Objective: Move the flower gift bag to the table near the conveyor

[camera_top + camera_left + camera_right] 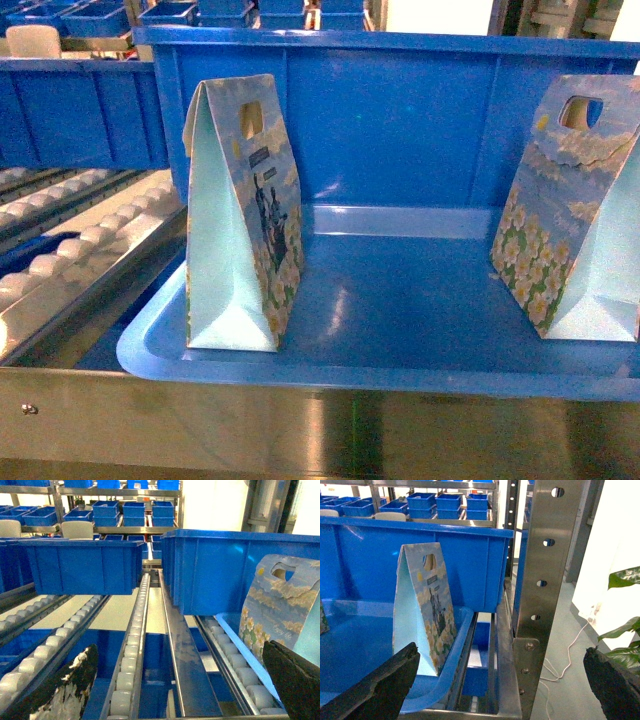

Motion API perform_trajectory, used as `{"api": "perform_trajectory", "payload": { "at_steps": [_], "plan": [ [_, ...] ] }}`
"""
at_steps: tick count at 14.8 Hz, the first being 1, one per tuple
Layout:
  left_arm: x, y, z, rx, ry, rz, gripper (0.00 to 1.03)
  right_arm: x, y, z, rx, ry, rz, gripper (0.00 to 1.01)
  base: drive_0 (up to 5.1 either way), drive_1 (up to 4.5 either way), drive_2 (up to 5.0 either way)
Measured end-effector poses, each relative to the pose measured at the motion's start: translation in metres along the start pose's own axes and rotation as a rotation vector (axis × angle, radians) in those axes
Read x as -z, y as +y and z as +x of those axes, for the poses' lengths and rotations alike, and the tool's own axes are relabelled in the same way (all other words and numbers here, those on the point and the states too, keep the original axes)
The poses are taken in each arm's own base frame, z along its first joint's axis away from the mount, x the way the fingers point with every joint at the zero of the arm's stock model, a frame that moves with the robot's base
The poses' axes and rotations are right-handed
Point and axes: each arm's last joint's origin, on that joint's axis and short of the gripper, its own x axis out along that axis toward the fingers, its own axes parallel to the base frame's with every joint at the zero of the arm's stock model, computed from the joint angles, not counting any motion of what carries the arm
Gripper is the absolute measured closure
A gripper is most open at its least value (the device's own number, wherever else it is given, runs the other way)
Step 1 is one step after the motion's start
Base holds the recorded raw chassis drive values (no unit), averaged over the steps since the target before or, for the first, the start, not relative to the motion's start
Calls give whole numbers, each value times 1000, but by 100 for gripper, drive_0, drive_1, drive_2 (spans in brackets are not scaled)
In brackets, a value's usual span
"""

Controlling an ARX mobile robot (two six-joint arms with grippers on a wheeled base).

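Plainly the biggest thing before me is the conveyor (70, 250), its roller tracks running far-to-near on the left and its steel front rail across the near edge. It carries the open-fronted blue bin (400, 120) that fills most of the head view. The bin's near side is cut low, which I take to be the reason it was used: whatever stands inside can be reached from the front without lifting over a wall. Inside it stand two flower gift bags, both upright on their flat bases and well apart, so either can be taken without knocking the other. The left bag (245, 215) is close to the near lip, its pale gusset towards me. The right bag (570, 225) stands by the bin's right edge, its daisy face turned inward. Each has a cut-out handle at the top, which looks like the sensible place to pinch. The table is not in any view, so no bag has begun its trip. My left gripper (178, 652) hangs over the roller tracks to the left of the bin, fingers spread wide with nothing between them. A bag shows at the right of its view, though which one I cannot tell. My right gripper (501, 650) is likewise spread wide and empty, low at the bin's near right corner, with the right bag in front of its left finger, not touched.
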Motion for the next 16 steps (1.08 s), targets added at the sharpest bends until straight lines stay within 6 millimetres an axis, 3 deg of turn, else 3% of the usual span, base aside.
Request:
{"api": "perform_trajectory", "payload": {
  "at_steps": [2,11,13,16],
  "plan": [
    [-2,-3,12,18,8,-17,5,-2,1,13,-17,30,4,3,0,0,0],
    [-71,-45,83,187,-78,-77,5,-64,33,84,-161,48,35,3,0,0,0],
    [-77,-51,94,189,-75,-77,5,-70,49,98,-181,58,28,3,0,0,0],
    [-77,-51,95,149,-85,-68,5,-71,52,100,-142,55,2,3,0,0,0]
  ]
}}
